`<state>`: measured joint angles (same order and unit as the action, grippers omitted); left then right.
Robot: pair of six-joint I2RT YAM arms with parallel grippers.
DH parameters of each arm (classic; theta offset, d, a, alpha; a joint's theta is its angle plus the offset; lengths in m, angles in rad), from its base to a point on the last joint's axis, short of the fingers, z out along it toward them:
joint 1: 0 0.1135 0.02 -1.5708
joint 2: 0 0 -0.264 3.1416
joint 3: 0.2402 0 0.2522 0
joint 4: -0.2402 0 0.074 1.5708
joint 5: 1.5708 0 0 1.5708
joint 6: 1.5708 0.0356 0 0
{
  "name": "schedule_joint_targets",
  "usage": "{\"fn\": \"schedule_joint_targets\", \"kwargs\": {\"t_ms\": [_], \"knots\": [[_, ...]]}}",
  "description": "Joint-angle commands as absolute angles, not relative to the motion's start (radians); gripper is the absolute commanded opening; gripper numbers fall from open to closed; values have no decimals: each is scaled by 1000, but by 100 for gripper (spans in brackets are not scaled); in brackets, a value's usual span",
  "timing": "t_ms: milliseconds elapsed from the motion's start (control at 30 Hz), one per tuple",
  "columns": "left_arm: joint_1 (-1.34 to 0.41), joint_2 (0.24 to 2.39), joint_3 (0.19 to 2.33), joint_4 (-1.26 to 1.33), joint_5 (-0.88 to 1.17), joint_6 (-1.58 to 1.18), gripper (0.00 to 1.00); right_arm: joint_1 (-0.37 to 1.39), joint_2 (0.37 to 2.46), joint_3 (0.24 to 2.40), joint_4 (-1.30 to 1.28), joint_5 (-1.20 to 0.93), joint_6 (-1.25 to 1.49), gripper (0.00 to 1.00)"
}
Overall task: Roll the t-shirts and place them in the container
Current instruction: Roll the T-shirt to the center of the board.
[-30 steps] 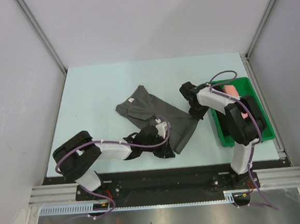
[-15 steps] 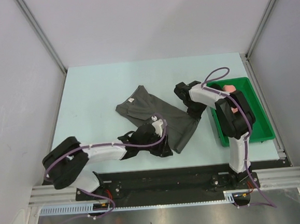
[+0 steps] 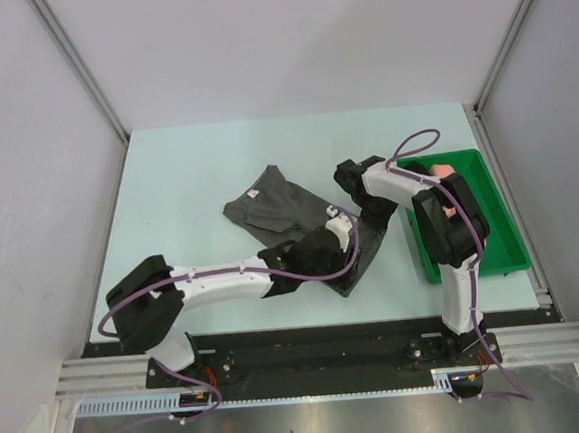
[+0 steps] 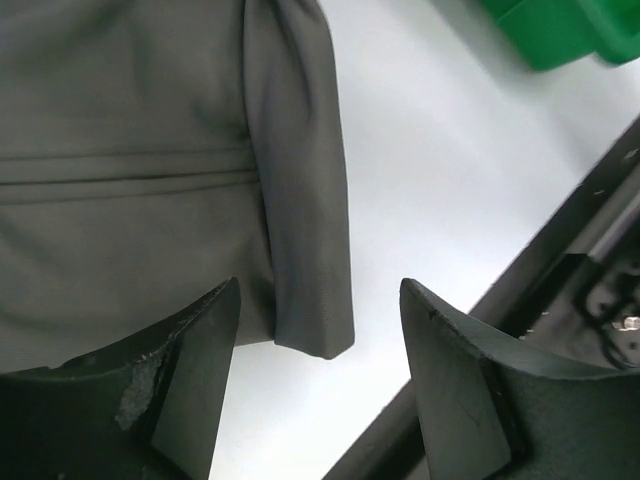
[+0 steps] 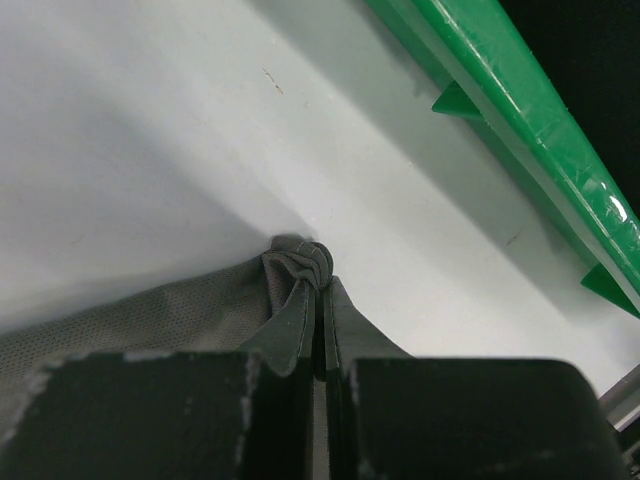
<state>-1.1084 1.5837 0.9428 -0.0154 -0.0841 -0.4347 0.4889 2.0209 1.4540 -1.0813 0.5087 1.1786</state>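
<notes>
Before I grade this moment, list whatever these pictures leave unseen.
1. Top view: most of the inside of the tray is behind the right arm; only a bit of pink cloth shows.
2. Top view: part of the grey shirt is under the left arm.
3. Top view: the neck label is too small to read.
4. Right wrist view: the shirt beyond the pinched corner is cut off by the right hand and the picture's edge.
</notes>
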Motion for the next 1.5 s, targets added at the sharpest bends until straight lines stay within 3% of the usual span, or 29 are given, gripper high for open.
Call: {"fn": "schedule_joint_targets", "kwargs": {"t_ms": [0, 633, 733, 833, 1133, 1233, 1300, 1400, 1467], "knots": [[-1135, 1637, 992, -6, -172, -406, 70, 489, 2043, 1482, -1117, 534, 1216, 0], [-1158, 1761, 980, 153, -121, -439, 64, 468, 2046, 1482, -1112, 522, 1201, 0], [-1160, 1770, 971, 166, -106, -445, 56, 465, 2048, 1482, -1108, 522, 1195, 0], [-1158, 1781, 966, 169, -89, -459, 39, 466, 2048, 1482, -1108, 520, 1192, 0], [-1129, 1760, 901, 233, -29, -540, 7, 468, 2023, 1480, -1094, 515, 1167, 0], [-1094, 1747, 845, 306, 55, -607, 2, 466, 2011, 1482, -1085, 508, 1154, 2], [-1063, 1737, 815, 372, 115, -656, 0, 465, 2006, 1482, -1081, 506, 1143, 5], [-1026, 1729, 761, 437, 178, -713, 0, 469, 2002, 1480, -1083, 505, 1138, 19], [-999, 1727, 730, 466, 230, -744, 0, 472, 1994, 1477, -1078, 511, 1129, 39]]}}
